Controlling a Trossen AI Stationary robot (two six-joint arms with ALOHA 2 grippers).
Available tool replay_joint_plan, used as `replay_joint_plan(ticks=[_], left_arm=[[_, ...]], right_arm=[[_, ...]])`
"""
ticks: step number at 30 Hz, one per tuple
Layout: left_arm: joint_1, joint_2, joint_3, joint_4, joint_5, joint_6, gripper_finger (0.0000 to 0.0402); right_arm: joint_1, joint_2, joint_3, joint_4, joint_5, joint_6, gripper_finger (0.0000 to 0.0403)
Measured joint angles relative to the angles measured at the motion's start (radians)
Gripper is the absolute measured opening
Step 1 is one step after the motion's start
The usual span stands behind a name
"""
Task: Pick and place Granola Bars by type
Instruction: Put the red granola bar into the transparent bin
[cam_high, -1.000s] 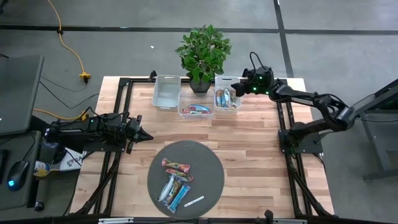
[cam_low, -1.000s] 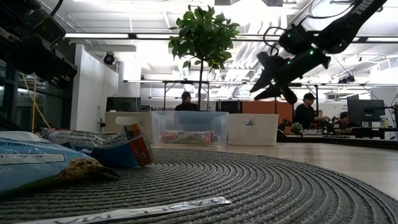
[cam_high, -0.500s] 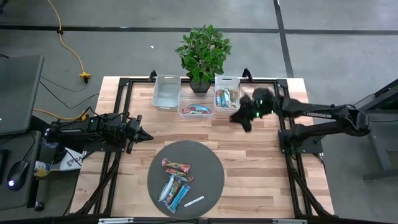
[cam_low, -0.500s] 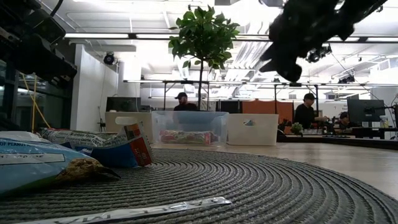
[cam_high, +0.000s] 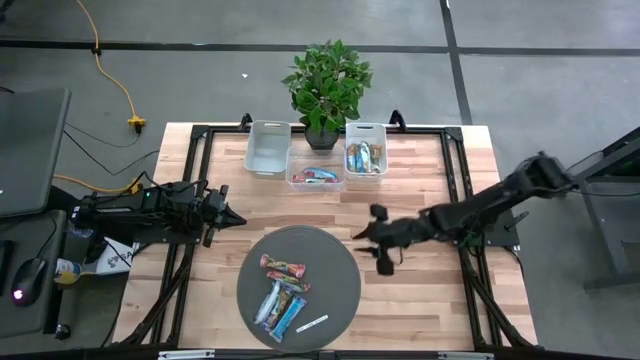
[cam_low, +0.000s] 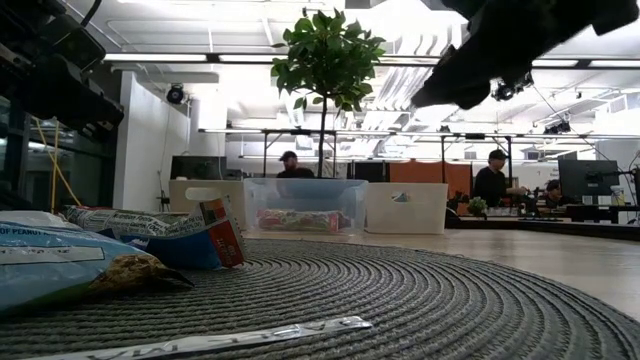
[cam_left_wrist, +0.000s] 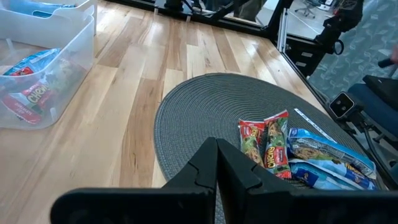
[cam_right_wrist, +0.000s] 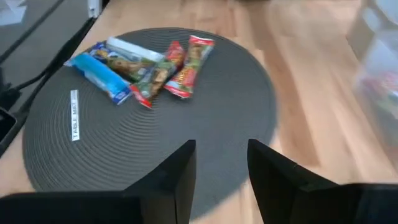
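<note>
Several granola bars lie in a heap on the near half of the round grey mat: red/pink ones and light blue ones. More red bars lie in the clear middle bin, and tan-orange and blue ones in the right bin. My right gripper hovers open and empty at the mat's right edge. My left gripper waits shut, left of the mat.
An empty white bin stands left of the clear one, with a potted plant behind the bins. A thin white strip label lies on the mat's near edge. Bare wood lies between the mat and the bins.
My right gripper has swung from above the right bin toward the table's near edge and somewhat left, ending beside the mat's right edge. It carries nothing. The bars on the mat have not moved.
</note>
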Motion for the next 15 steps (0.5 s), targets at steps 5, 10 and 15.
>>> replay_joint_plan(ticks=[5,10,15], left_arm=[[0.0,0.0,0.0,0.0,0.0,0.0,0.0001],[0.0,0.0,0.0,0.0,0.0,0.0,0.0001],[0.0,0.0,0.0,0.0,0.0,0.0,0.0001]], right_arm=[[0.05,0.215,0.0,0.268,-0.007,0.009,0.0126],[0.042,0.393,0.046,0.49,-0.019,0.018,0.0126],[0.018,0.522,0.202,0.449,-0.163,-0.092,0.0126]])
